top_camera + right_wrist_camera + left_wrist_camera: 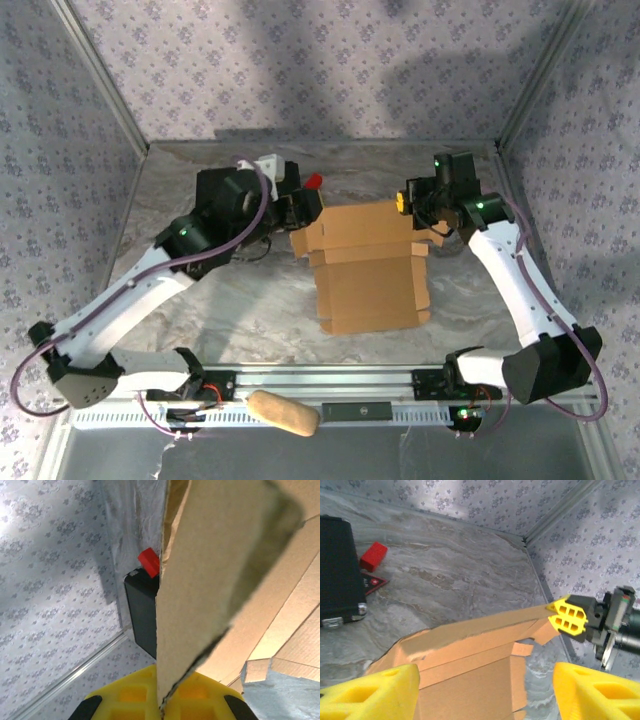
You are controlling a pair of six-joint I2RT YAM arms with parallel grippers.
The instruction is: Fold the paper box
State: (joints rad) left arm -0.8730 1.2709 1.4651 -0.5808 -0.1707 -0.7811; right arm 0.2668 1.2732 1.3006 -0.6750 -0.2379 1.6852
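Status: mid-fold, I reckon, working the far panel. The paper box (368, 268) sits at table (230, 300) centre, its near panels lying flat and its far edge lifted off the surface.

My right gripper (167, 700) is clamped on that far panel at the box's 1 o'clock corner. Cardboard runs straight up out of the pinched yellow pads in the right wrist view.

My left gripper (486, 672) is at the box's 11 o'clock corner with the fingers spread wide, holding nothing. The lifted panel sits just past them.

Next move, as I judge it: bring the left in over the 11 o'clock corner and close on it, or press along the crease. That way both ends of the panel rise together. With the right alone holding one corner, the sheet will likely twist rather than hinge.

Box look:
- Plain brown cardboard, die-cut, with crosswise score lines.
- Small notched tabs along the 3 o'clock side.
- Held flap edge looks rough and slightly bowed.
- No walls locked yet; it's mostly a flat sheet.

Clutter: a black case (337, 575) and a red block (373, 556) at 11 o'clock beyond the left gripper, apart from the box. A tan lump (283, 413) at 7 o'clock on the base rail, well apart.
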